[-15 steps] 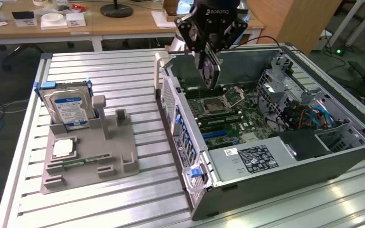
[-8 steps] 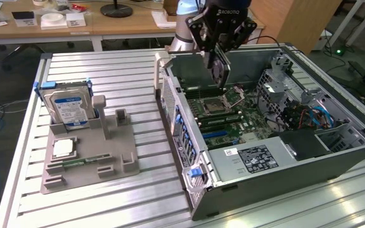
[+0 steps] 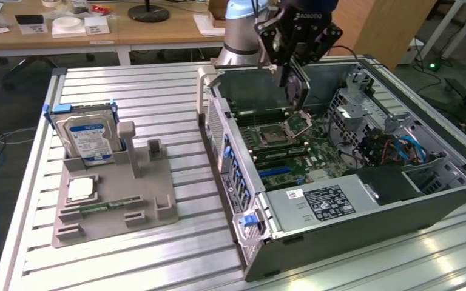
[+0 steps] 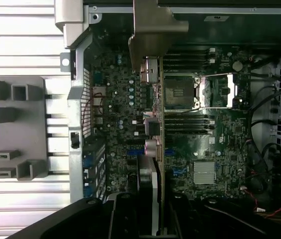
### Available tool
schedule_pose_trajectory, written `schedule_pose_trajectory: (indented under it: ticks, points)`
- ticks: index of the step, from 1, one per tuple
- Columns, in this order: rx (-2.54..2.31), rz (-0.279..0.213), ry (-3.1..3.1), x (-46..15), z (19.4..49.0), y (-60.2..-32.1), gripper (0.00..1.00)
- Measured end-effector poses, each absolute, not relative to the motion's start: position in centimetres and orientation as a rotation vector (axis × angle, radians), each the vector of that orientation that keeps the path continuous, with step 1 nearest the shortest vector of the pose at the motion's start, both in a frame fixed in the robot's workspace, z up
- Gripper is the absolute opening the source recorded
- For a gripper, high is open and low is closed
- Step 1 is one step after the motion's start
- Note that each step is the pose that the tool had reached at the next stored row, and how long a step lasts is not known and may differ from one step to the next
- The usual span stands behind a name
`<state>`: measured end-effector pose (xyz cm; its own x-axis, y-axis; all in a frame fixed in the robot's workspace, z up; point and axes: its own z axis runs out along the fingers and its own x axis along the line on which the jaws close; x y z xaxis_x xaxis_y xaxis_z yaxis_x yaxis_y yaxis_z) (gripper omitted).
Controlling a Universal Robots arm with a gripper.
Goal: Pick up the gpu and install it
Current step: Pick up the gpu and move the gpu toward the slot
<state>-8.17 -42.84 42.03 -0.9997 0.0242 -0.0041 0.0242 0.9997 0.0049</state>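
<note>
My gripper (image 3: pixel 291 74) hangs over the open computer case (image 3: pixel 354 227), shut on the gpu (image 3: pixel 298 94). The gpu is a thin black card held on edge, with its lower end high above the motherboard (image 3: pixel 298 162) near the CPU socket (image 3: pixel 270 133). In the wrist view the gpu (image 4: pixel 158 124) appears edge-on, running from my gripper (image 4: pixel 149 214) out to its metal bracket (image 4: pixel 152 30). It hangs over the board beside the open socket (image 4: pixel 180 92) and the expansion slots (image 4: pixel 172 172).
A grey fixture tray (image 3: pixel 111 200) on the slatted metal table (image 3: pixel 136 97) holds a silver hard drive (image 3: pixel 87 136), a CPU chip (image 3: pixel 81 189) and a green memory stick (image 3: pixel 104 206). Drive cages and blue cables (image 3: pixel 403 148) crowd the case's far side.
</note>
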Motion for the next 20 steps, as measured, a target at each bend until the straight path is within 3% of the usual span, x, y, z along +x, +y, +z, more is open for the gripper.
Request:
schedule_pose_trajectory:
  ticks: [20]
  points:
    - [0.038, 0.008, 3.137, -1.4, 41.9, -42.8, 0.28]
